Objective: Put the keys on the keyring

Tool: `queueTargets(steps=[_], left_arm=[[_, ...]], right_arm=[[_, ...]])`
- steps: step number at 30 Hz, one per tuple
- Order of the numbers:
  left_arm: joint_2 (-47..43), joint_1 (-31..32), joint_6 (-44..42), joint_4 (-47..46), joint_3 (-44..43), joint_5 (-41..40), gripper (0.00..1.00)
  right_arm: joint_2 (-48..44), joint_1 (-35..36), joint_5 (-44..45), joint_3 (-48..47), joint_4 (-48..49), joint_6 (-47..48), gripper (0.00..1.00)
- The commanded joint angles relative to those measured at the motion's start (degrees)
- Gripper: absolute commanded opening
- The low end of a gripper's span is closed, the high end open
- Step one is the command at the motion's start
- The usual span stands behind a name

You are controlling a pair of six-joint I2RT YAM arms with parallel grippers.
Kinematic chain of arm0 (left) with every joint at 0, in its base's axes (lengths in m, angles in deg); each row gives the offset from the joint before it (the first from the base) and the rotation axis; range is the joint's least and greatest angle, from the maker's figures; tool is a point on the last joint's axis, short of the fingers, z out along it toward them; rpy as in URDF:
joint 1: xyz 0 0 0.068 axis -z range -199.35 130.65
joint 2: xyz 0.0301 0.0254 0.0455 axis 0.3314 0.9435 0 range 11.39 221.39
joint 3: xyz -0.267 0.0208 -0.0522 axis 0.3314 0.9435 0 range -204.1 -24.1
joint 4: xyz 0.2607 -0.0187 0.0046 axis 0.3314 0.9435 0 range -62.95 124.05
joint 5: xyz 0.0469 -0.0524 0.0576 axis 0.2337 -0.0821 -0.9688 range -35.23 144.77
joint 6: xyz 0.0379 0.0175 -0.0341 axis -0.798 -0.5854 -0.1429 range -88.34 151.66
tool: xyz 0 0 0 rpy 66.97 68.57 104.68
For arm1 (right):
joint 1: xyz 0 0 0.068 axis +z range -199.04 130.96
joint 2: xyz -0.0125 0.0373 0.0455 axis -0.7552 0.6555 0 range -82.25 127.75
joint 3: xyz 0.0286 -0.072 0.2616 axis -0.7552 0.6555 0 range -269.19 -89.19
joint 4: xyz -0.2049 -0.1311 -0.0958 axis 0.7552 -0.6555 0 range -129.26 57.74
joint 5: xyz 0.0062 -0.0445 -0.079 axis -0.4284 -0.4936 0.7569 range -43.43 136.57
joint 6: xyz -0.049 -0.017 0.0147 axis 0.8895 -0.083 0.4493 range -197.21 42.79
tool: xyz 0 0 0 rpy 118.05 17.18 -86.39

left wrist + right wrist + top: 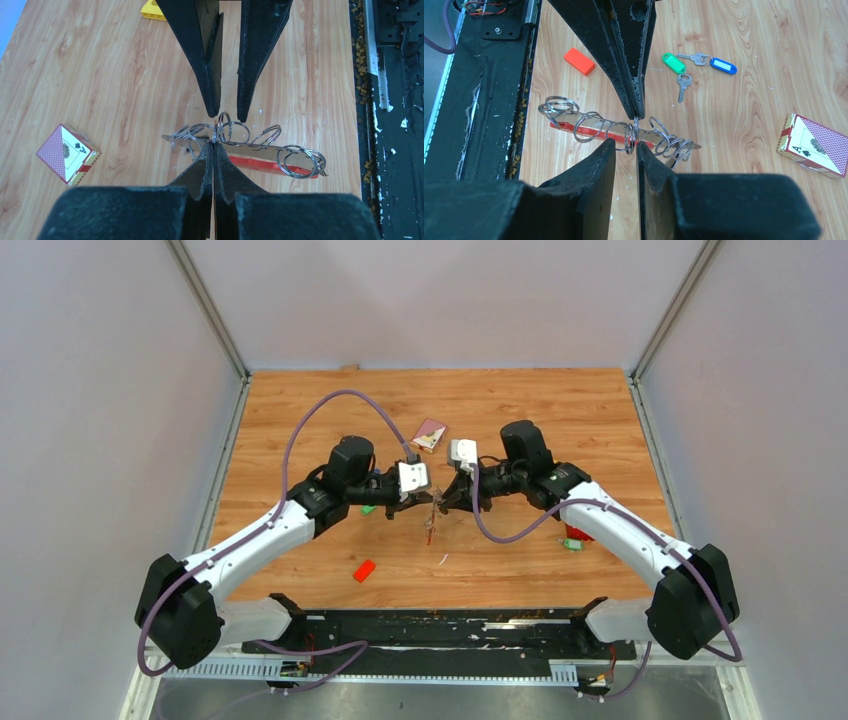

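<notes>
The keyring (pixel 270 165), a red strap and a grey strip carrying several wire rings, hangs above the table between both grippers; it also shows in the top view (pixel 432 518) and the right wrist view (pixel 574 129). My left gripper (pixel 214 144) is shut on one ring of the bunch. My right gripper (pixel 626 144) faces it, jaws slightly apart with a ring between the tips. A green-tagged key (pixel 673 63), a blue-tagged key (pixel 724 65) and a bare silver key (pixel 682 84) lie on the table. No black tag shows clearly.
A playing-card box (pixel 430 434) lies behind the grippers. A small orange-red block (pixel 364 570) lies in front of the left arm. A red object (pixel 578 533) with a green bit sits under the right arm. A yellow piece (pixel 152 10) lies far off.
</notes>
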Motion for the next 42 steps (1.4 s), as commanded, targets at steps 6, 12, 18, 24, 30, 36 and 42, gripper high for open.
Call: queueTargets(steps=[6, 12, 18, 24, 30, 36, 42], left_arm=[[-1.8, 0.4, 1.8, -4.4, 0.7, 1.5, 0.0], [-1.3, 0.4, 5.5, -7.0, 1.1, -1.2, 0.0], [-0.7, 0.4, 8.5, -9.1, 1.1, -2.5, 0.0], [0.1, 0.4, 12.6, -10.1, 0.5, -4.2, 0.0], [0.9, 0.4, 15.2, -10.1, -0.2, -5.0, 0.0], [1.7, 0.4, 17.0, -10.2, -0.6, -5.6, 0.0], [1.9, 0.4, 17.4, -9.9, -0.8, -5.0, 0.0]], right_arm=[[0.0, -0.2, 0.3, -1.2, -0.4, 1.4, 0.21], [-4.0, -0.3, 3.1, -1.2, -2.3, 2.8, 0.26], [-8.6, -0.2, 5.2, 0.7, -3.4, 3.0, 0.36], [-10.1, 0.6, 4.3, 2.9, -1.2, 0.7, 0.38], [-8.2, 3.5, 6.2, 3.6, 1.2, -1.0, 0.4], [-6.7, 7.0, 11.2, 3.8, 3.5, -1.3, 0.43], [-5.7, 8.0, 16.3, 3.7, 5.4, -1.5, 0.39]])
